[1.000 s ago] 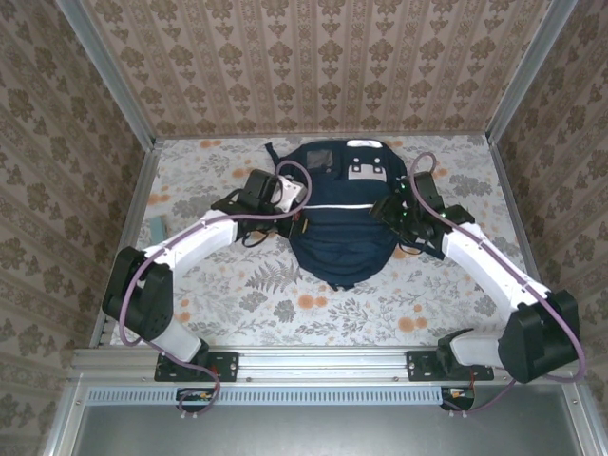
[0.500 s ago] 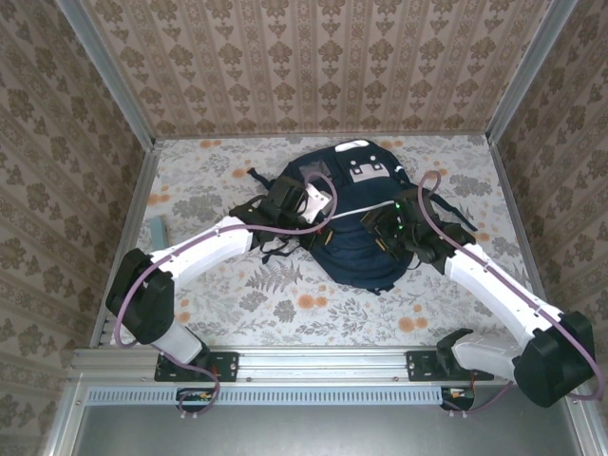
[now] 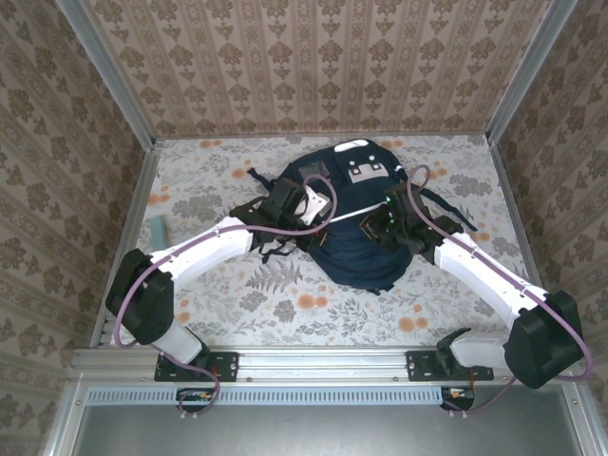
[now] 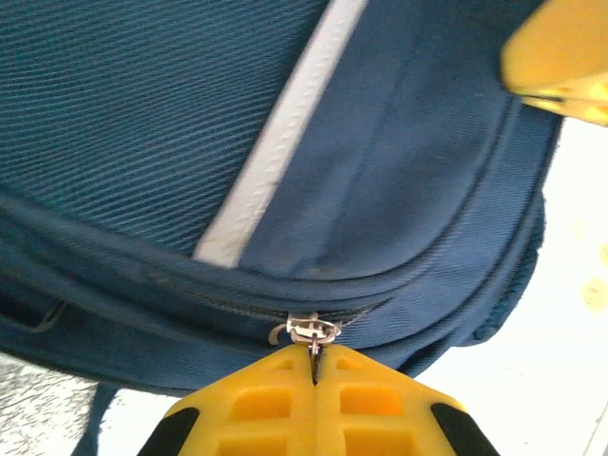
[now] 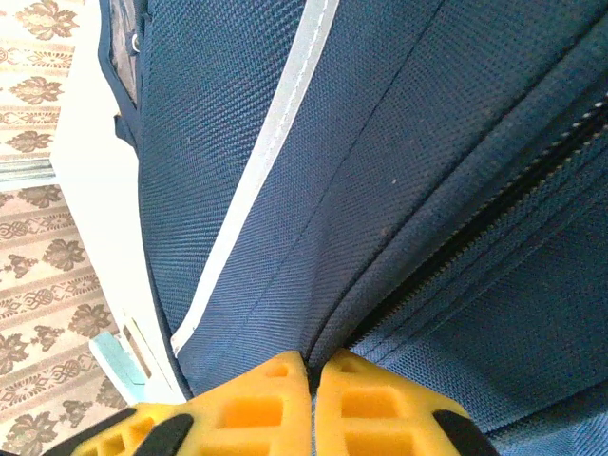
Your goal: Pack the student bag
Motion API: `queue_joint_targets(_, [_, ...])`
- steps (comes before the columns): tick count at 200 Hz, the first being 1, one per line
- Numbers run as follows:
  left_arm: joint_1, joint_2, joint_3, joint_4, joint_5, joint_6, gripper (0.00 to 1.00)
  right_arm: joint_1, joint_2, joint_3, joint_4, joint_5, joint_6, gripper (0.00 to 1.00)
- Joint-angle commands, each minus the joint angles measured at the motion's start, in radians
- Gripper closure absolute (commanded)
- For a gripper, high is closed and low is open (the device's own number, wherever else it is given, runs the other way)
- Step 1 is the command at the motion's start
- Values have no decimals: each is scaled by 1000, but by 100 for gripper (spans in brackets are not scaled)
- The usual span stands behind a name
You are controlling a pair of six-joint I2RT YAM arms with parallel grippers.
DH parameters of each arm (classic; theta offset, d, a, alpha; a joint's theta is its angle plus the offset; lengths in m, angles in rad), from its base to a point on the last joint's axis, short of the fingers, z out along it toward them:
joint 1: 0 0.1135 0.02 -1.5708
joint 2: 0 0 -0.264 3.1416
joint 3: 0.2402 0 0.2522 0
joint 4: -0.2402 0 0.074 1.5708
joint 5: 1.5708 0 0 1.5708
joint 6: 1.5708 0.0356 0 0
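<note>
On the floral table (image 3: 285, 306), between wallpapered walls (image 3: 313, 66), lies the student bag (image 3: 353, 256).

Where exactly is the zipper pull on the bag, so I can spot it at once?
Start at the navy student bag in the middle of the floral table. In the left wrist view, follow the dark zip track to the yellow tips of the left gripper, shut on a zipper pull. It is small silver metal, unlike the flat white stripe above it.

Item: student bag (image 3: 350, 255), navy fabric backpack.
Markings: we note a thin white stripe and grey patches at the far end.
Zip: metal zipper pull (image 4: 312, 330) on a side seam.
Pose: we log it lying flat, mid-table (image 3: 218, 285), slightly skewed.
</note>
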Motion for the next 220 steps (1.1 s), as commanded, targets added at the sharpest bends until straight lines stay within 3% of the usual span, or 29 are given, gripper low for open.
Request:
queue_joint_targets(1, [68,-57,-15,-15,-138,-58,100,-1,-4,23,-43,72,-40,96])
queue_joint_targets(16, [101,-60,-34,7,-116,-95,100,-1,2,22,-30,62,-47,96])
queue_joint_targets(36, [116,-49,-35,31,-65,-117,87,0,27,29,-1,17,-53,94])
queue_joint_targets(43, [116,-45,-28,27,-59,-121,77,2,35,34,6,2,-54,90])
queue_joint_targets(66, [132,-51,-21,0,-55,-131,46,5,37,45,-7,-16,-75,59])
queue_joint_targets(84, [181,-84,-41,-26,-65,-146,35,8,9,37,-9,-15,-108,38])
queue_joint_targets(117, [333,-163,-89,-124,-281,-208,15,10,-59,29,-37,17,-210,18])
queue_joint_targets(146, [521,-183,-96,-262,-421,-263,8,8,-104,25,-72,53,-276,10])
queue_joint_targets(199, [843,-177,-131,-303,-430,-288,3,8,-122,21,-72,60,-300,1])
queue_joint_targets(220, [912,-129,-93,-300,-463,-292,1,8,-112,28,-80,57,-299,1])
